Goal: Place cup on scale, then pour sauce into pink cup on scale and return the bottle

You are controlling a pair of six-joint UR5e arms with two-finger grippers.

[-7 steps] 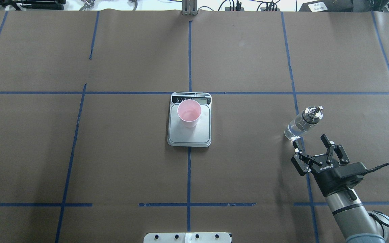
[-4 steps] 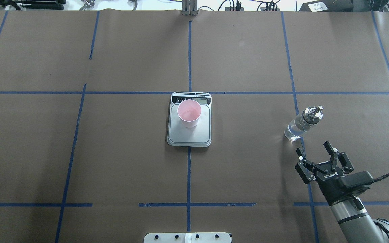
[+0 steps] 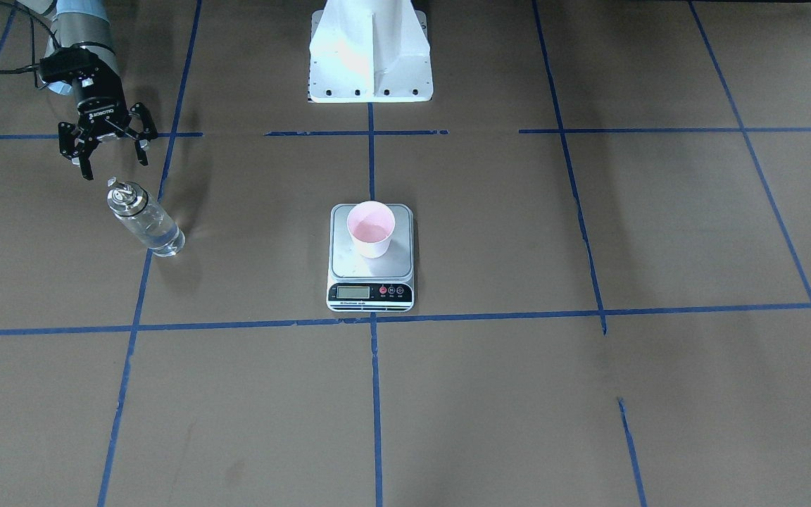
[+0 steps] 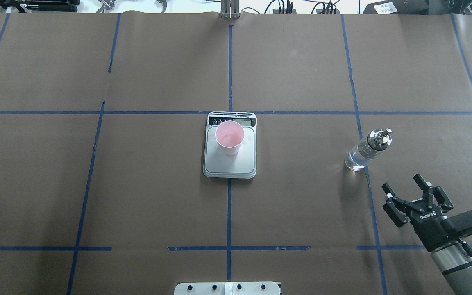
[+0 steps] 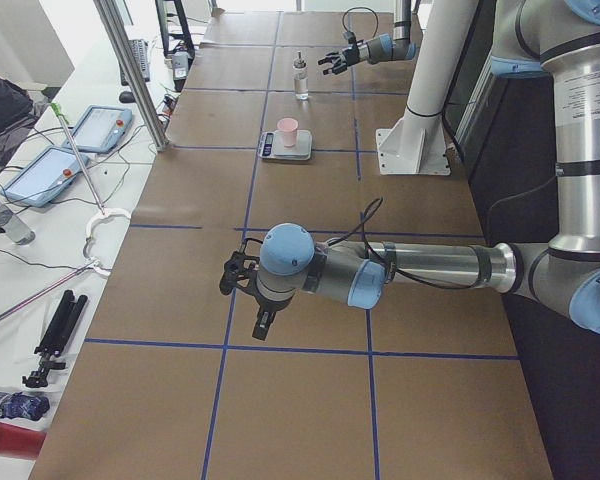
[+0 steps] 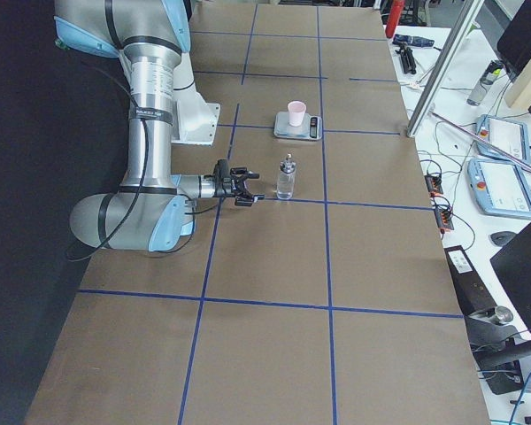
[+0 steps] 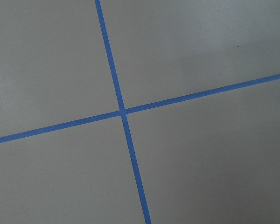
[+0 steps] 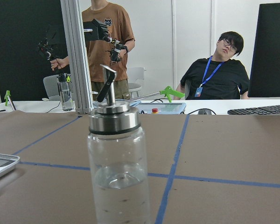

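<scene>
- Two fingers of the right gripper [image 3: 114, 167] stand spread in the front view, with "ROBOTIQ" printed on its body. The bottle [image 3: 145, 224] stands free just before it, and the cup [image 3: 371, 231] sits upright on the scale [image 3: 349, 266].
- Overhead: the bottle stands beside a blue tape line [image 4: 359, 123], well apart from the scale.
- Left-end view: the left gripper [image 5: 235, 277] hangs high; whether it is apart or together cannot be told.
- Left wrist: tape lines cross on the table [image 7: 200, 163].
- Right wrist: the sauce [image 8: 119, 179] shows through the glass, with two people [image 8: 214, 70] beyond.
</scene>
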